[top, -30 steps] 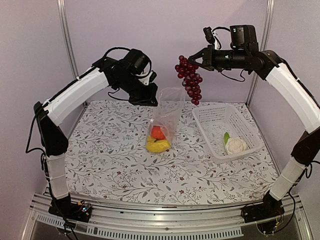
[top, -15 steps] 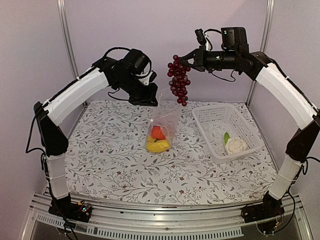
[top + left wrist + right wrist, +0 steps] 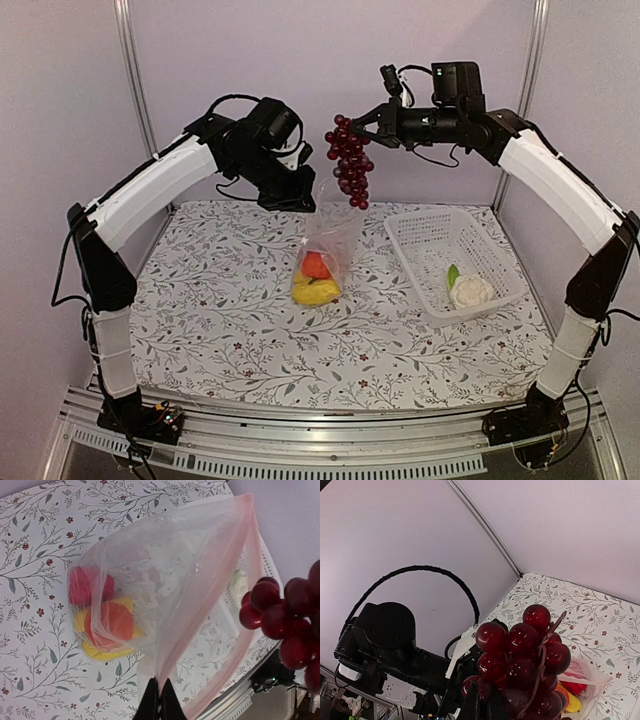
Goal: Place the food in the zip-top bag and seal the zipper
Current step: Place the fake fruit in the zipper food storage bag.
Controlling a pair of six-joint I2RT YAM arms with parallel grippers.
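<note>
Grape bunch point(image 3: 347, 165) has shifted toward 9 o'clock and now hangs just above the zip-top bag point(image 3: 335, 235) mouth, not yet inside. Right gripper point(image 3: 368, 120) is clamped on its stem. The bunch looks light and knobbly and is likely to swing, so the stem is the best hold. Left gripper point(image 3: 160, 700) pinches the thin, limp bag at its zipper point(image 3: 248, 525) edge, holding it up. Orange pumpkin point(image 3: 317, 264) and yellow pieces point(image 3: 315, 292) lie inside. Cauliflower point(image 3: 471, 292) sits in the white basket point(image 3: 430, 230) at 3 o'clock.
</note>
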